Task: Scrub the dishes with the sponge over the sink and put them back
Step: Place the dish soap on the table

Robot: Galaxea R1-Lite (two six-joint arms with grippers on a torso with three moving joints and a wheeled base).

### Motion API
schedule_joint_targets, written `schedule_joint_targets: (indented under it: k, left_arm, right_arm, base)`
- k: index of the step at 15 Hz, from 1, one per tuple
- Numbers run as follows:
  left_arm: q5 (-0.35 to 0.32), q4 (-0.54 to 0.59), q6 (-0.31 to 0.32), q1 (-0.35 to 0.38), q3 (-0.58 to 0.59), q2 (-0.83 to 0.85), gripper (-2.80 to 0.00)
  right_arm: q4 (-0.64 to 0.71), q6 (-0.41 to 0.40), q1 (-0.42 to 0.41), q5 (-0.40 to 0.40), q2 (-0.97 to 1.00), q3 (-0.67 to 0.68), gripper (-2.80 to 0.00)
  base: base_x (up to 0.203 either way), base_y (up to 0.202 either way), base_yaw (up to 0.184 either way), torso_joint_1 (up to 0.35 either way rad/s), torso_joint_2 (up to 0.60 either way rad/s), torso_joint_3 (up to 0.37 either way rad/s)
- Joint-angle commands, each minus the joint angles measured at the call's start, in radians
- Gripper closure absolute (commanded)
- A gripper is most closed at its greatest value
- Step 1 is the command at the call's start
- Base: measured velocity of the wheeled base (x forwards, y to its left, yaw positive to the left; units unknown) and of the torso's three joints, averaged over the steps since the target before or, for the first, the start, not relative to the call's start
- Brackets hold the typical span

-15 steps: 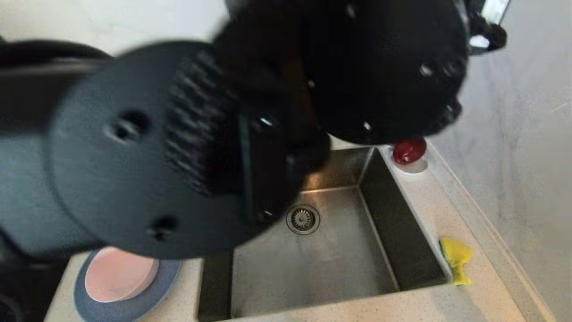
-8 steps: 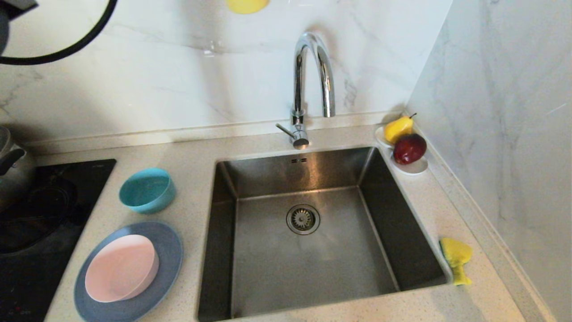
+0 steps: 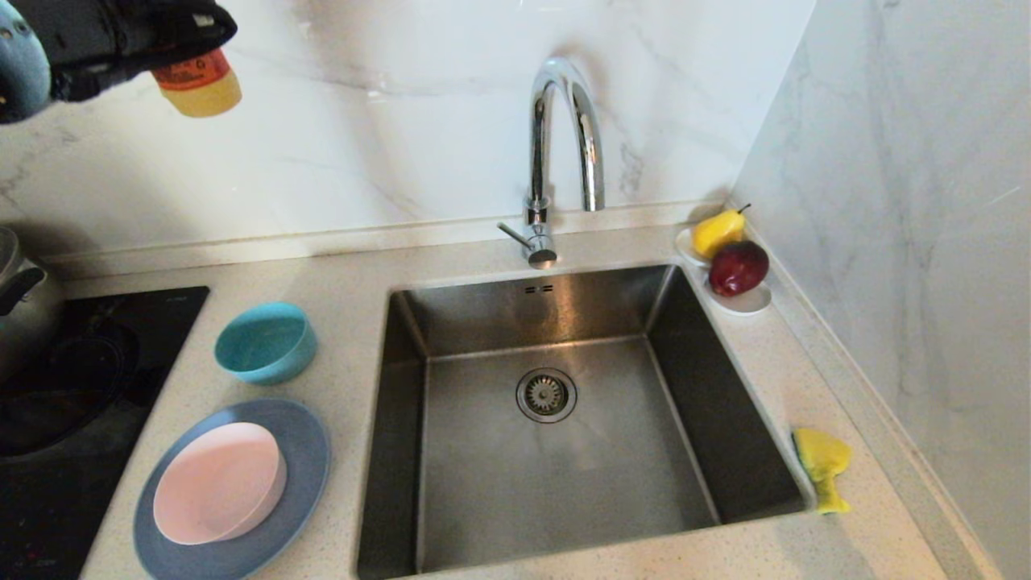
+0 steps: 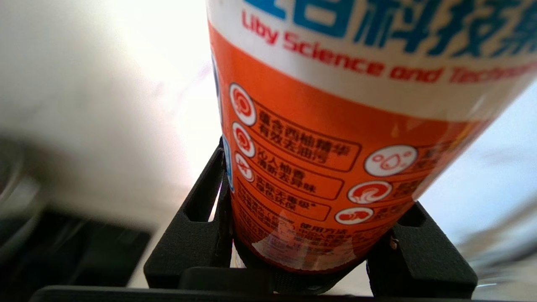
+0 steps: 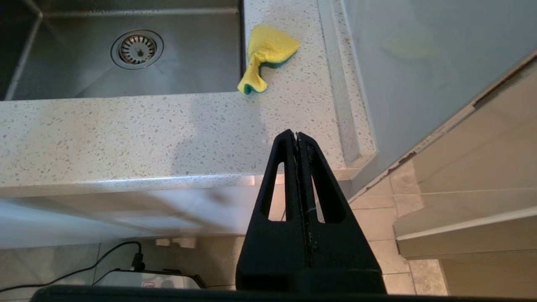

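Observation:
High at the back left, over the counter, my left gripper (image 3: 177,44) (image 4: 310,251) is shut on an orange-labelled detergent bottle (image 3: 197,89) (image 4: 335,147). Left of the sink (image 3: 564,483) lie the dishes: a grey-blue plate (image 3: 304,451) with a pink bowl (image 3: 217,483) on it, and a teal bowl (image 3: 266,342) behind them. The yellow sponge (image 3: 821,467) (image 5: 266,54) sits crumpled on the counter right of the sink. My right gripper (image 5: 296,136) is parked shut and empty above the counter's front edge, out of the head view.
A chrome faucet (image 3: 556,161) rises behind the sink. A small white dish with a pear and an apple (image 3: 729,258) stands at the back right corner. A black cooktop (image 3: 72,387) with a metal pot (image 3: 16,298) is at the far left. A marble wall runs along the right.
The left arm, which blocked the head view a second ago, has swung away to the upper left, carrying the bottle. The right arm has not moved.

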Motion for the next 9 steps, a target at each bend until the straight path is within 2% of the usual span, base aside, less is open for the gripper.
schedule_joint_targets:
  k: [1, 4, 7, 9]
  left_arm:
    - [0.001, -0.003, -0.037, 0.087, 0.101, 0.036, 0.00]
    - [0.020, -0.010, -0.105, 0.110, 0.116, 0.111, 0.00]
    - [0.084, -0.013, -0.184, 0.116, 0.122, 0.217, 0.00]
    - [0.099, -0.017, -0.252, 0.117, 0.120, 0.293, 0.00]
  right_arm:
    - [0.002, 0.000, 0.000, 0.000, 0.000, 0.000, 0.00]
    - [0.002, 0.000, 0.000, 0.000, 0.000, 0.000, 0.00]
    - [0.002, 0.000, 0.000, 0.000, 0.000, 0.000, 0.00]
    - [0.001, 0.000, 0.000, 0.000, 0.000, 0.000, 0.00]
  base:
    - [0.000, 0.000, 0.000, 0.000, 0.00, 0.000]
    - [0.000, 0.000, 0.000, 0.000, 0.00, 0.000]
    - [0.000, 0.000, 0.000, 0.000, 0.00, 0.000]
    - [0.000, 0.000, 0.000, 0.000, 0.00, 0.000]
